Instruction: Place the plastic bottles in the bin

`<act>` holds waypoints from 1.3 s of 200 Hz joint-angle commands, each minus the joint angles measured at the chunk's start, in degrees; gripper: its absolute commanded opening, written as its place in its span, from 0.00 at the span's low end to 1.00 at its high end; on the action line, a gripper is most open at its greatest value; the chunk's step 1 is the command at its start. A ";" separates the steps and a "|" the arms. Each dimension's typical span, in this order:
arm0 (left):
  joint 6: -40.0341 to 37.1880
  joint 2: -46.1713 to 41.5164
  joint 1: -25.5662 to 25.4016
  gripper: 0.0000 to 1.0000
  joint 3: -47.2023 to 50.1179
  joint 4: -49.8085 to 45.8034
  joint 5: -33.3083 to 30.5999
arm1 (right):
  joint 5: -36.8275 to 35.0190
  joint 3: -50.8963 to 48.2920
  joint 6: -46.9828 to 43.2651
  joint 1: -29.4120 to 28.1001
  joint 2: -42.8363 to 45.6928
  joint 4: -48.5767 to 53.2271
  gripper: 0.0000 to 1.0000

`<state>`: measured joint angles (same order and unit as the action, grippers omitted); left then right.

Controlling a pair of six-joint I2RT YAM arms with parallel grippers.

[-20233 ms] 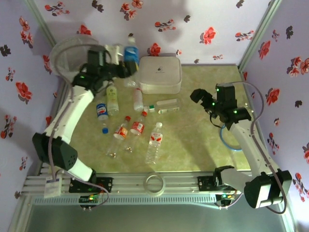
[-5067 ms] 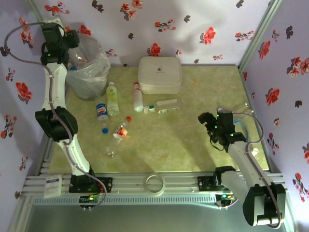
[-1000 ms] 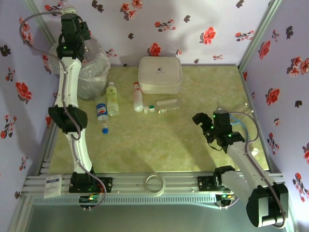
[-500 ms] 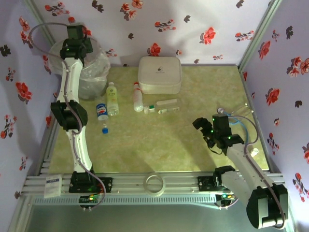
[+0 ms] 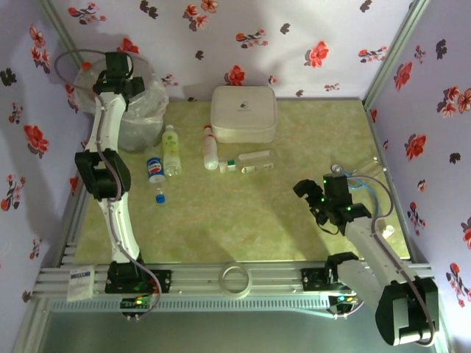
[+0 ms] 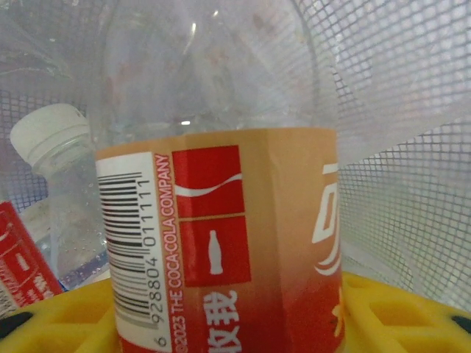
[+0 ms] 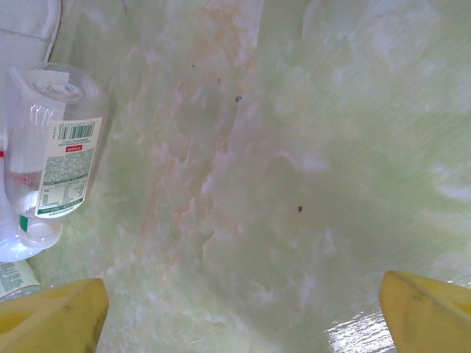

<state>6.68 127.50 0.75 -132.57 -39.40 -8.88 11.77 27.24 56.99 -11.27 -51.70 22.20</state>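
Note:
My left gripper (image 5: 118, 65) hangs over the bin (image 5: 144, 110) at the back left. In the left wrist view it (image 6: 228, 323) is shut on a clear plastic bottle (image 6: 221, 220) with an orange-red label, held between the yellow fingers (image 6: 401, 316). Behind it lie a white-capped bottle (image 6: 55, 154) and the bin's mesh wall (image 6: 401, 184). On the table lie a pale green bottle (image 5: 171, 149), a blue-labelled bottle (image 5: 155, 169) and a clear bottle (image 5: 210, 151). My right gripper (image 5: 305, 190) is open above bare table (image 7: 243, 323), with a green-labelled bottle (image 7: 55, 147) far to its left.
A white rounded-square box (image 5: 243, 112) stands at the back centre, with a flat clear bottle (image 5: 250, 160) in front of it. The blue-labelled bottle's blue cap (image 5: 160, 197) lies near the left arm. A blue ring (image 5: 368, 209) sits by the right wall.
The left gripper has moved a long way and come down over the bin with its bottle. The right arm has come down and shifted a little.

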 commanded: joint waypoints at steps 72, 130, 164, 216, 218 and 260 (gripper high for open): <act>-4.21 -4.28 -0.40 1.00 -10.24 -9.53 5.64 | -1.06 1.04 -1.14 -0.17 -4.61 -3.61 0.96; -7.64 -13.41 -0.40 1.00 -12.66 -8.36 4.14 | -1.93 2.49 -0.37 -0.18 -5.32 -4.59 0.96; -6.70 -21.40 -1.28 1.00 -10.10 -8.59 4.14 | -1.49 3.12 0.31 -0.24 -6.49 -4.80 0.96; -7.66 -35.94 -12.36 1.00 10.10 -7.11 3.41 | -1.32 4.76 0.74 -0.44 -9.45 -6.40 0.95; -7.56 -36.39 -13.02 1.00 11.29 -6.81 3.19 | -1.31 4.86 0.75 -0.47 -9.64 -6.43 0.95; -0.75 -40.49 -25.12 0.98 31.68 0.55 2.11 | -0.78 6.11 0.40 -0.95 -11.10 -6.19 0.95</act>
<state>1.78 86.17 -19.66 -109.36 -42.94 -5.54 11.38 31.73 57.23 -11.68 -62.50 16.67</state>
